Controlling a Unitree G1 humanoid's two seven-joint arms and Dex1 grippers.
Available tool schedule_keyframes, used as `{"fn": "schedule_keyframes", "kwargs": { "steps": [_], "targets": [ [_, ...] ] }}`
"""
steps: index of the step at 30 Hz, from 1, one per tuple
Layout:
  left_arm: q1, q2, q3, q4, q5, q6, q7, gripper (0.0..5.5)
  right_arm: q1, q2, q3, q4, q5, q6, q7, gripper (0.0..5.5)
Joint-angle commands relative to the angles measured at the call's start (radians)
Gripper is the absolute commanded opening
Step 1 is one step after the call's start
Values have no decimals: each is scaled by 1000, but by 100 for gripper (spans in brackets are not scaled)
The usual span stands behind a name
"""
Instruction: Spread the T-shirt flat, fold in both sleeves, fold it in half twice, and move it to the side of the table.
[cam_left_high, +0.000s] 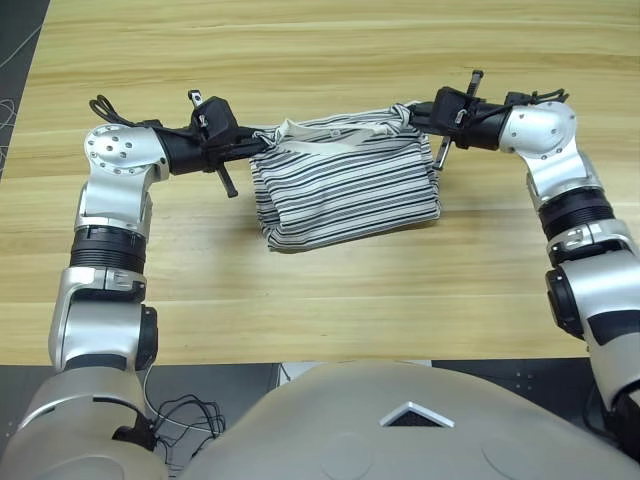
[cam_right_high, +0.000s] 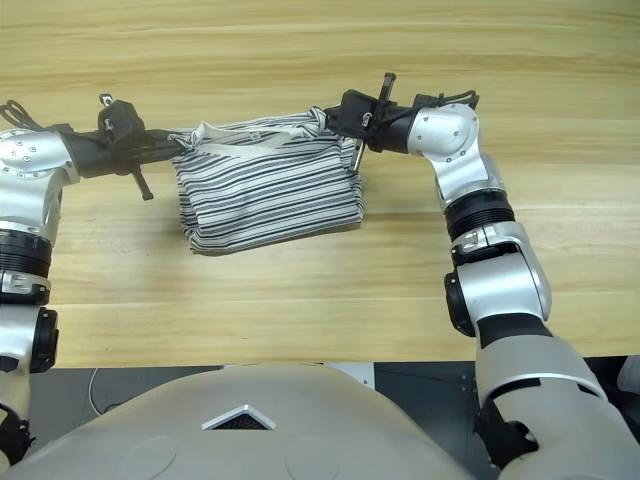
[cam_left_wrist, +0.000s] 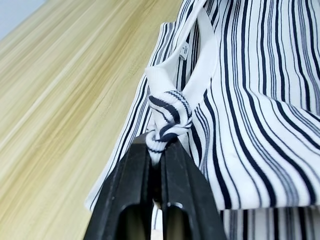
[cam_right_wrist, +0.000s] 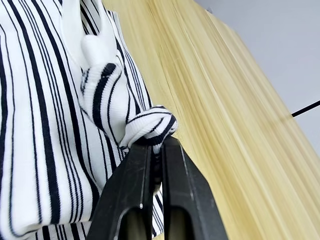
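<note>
The folded T-shirt (cam_left_high: 345, 195) sat at the middle of the table (cam_left_high: 300, 50), long axis spanning arm to arm. The left gripper (cam_left_high: 243, 142) and right gripper (cam_left_high: 418, 115) each pinched a far corner, and the cloth trailed toward the robot from both

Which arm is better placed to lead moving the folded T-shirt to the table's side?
Left, probably. The left tool and right tool are both shut on top corners of the T-shirt, but the table's edge lies nearer the left tool.
</note>
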Motion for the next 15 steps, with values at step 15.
{"fn": "schedule_keyframes", "kwargs": {
  "steps": [15],
  "targets": [
    [-163, -102, 8, 449, 175, -227, 182, 10, -141, 105, -20, 295, -99, -15, -157, 43]
  ]
}}
